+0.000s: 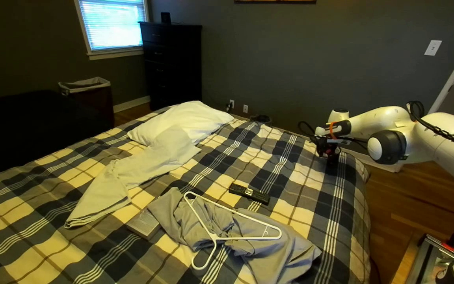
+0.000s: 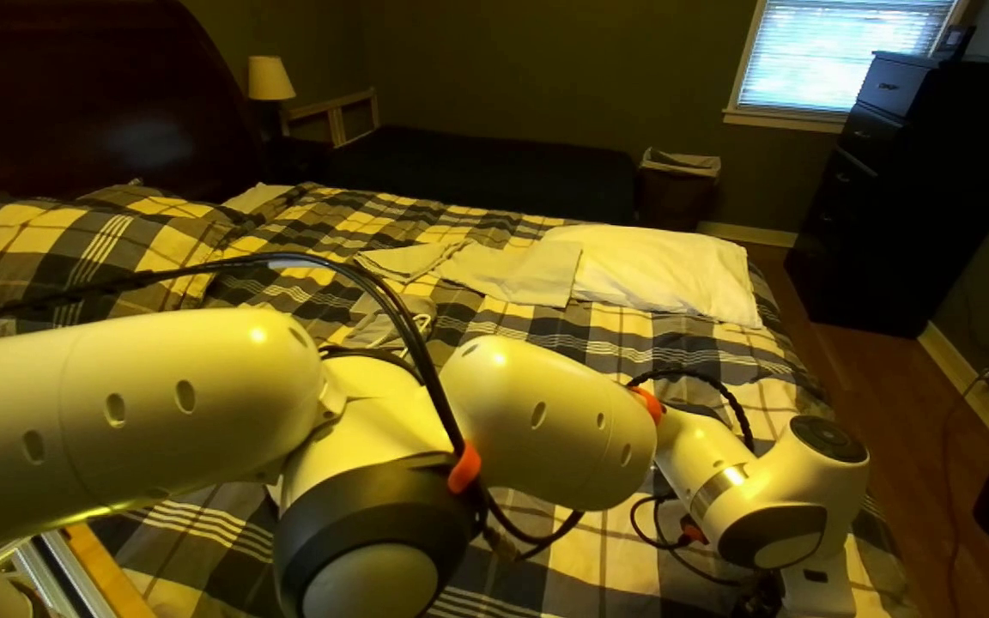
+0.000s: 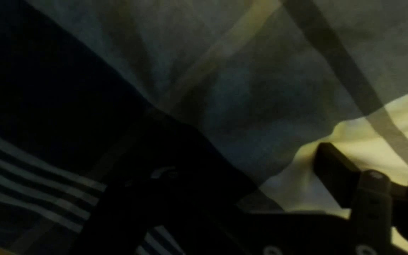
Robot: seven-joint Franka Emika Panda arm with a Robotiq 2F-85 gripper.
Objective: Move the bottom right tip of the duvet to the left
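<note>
The plaid duvet (image 1: 219, 169) spreads under the gripper (image 1: 332, 161) and well out from it; its corner (image 1: 355, 167) slopes down just beside the gripper. The dark dresser (image 1: 172, 67) stands well apart from it. The white pillow (image 1: 195, 118) and the beige cloth (image 1: 142, 167), touching each other, lie on the duvet, apart from the gripper. So does the grey garment (image 1: 274, 254), with a white hanger (image 1: 214, 237) on top. In the wrist view the gripper's fingers (image 3: 336, 175) stand wide apart over the duvet, holding nothing; whether they touch it I cannot tell. A flat box (image 1: 143, 225) sits beyond the garment from the gripper; the black remote (image 1: 249, 192) lies nearer.
</note>
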